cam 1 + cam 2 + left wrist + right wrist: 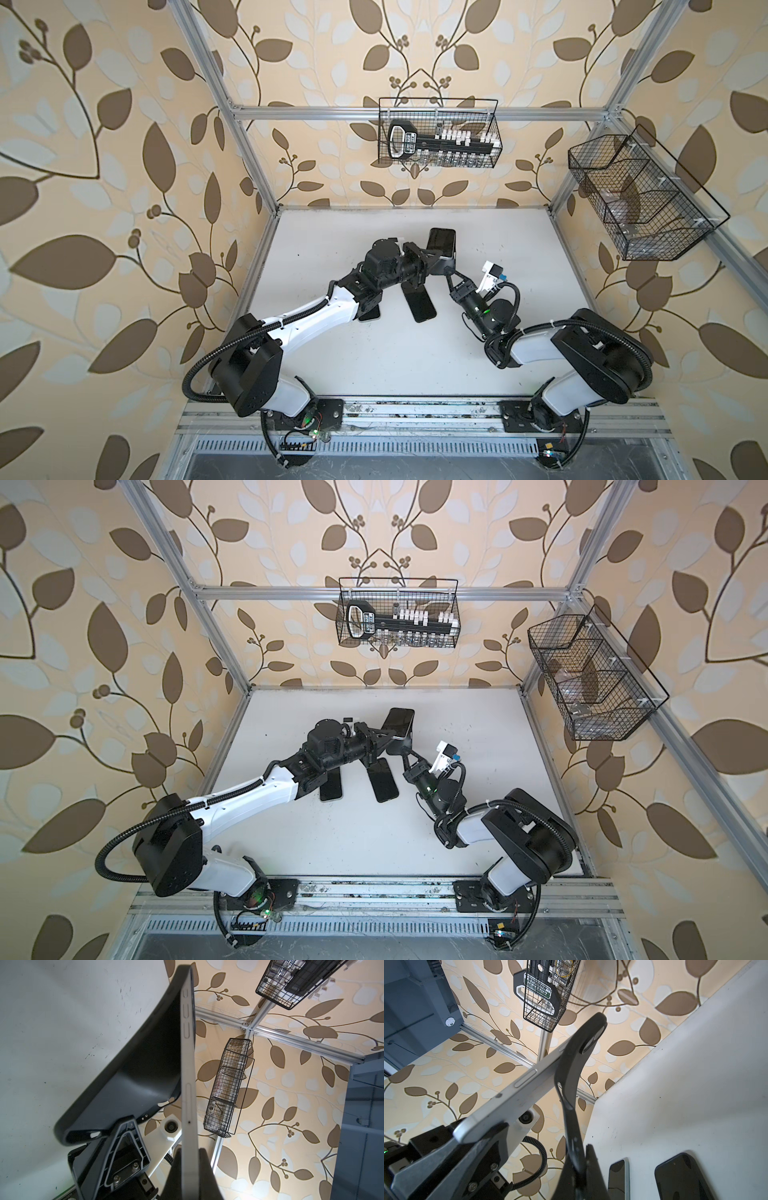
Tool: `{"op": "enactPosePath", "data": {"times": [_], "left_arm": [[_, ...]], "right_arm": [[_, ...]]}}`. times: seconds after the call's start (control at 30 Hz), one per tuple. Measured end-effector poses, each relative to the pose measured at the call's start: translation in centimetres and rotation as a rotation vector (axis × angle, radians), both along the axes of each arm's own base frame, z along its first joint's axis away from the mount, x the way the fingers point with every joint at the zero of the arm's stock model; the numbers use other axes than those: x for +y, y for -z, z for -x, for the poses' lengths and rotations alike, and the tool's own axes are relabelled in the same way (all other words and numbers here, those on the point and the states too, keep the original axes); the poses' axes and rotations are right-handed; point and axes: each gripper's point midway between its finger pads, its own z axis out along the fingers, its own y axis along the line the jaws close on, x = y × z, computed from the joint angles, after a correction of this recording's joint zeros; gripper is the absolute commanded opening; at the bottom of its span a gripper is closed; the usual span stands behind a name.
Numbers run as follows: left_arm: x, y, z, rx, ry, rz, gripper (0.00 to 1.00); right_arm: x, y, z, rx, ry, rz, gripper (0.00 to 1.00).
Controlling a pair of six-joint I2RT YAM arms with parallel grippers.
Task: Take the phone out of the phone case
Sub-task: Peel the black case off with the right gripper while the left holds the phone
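Black phone case (133, 1076) is bending away from the phone (188, 1084) | I am pinching the phone with left gripper (189, 1159) | pinching the phone case with right gripper (579, 1157)

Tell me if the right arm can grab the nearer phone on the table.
Probably not: the right gripper is shut on the phone case, which clings to the phone in the left gripper. The table phone itself lies unobstructed.
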Motion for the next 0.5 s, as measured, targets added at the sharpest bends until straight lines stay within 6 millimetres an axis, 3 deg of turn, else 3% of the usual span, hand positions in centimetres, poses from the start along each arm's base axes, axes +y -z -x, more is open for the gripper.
{"op": "enactPosePath", "data": {"times": [0.5], "left_arm": [[-0.1,-0.1,0.2,0.014,0.009,0.01,0.0]], "right_arm": [[-1.2,2.1,-0.3,0.043,0.034,0.015,0.0]]}}
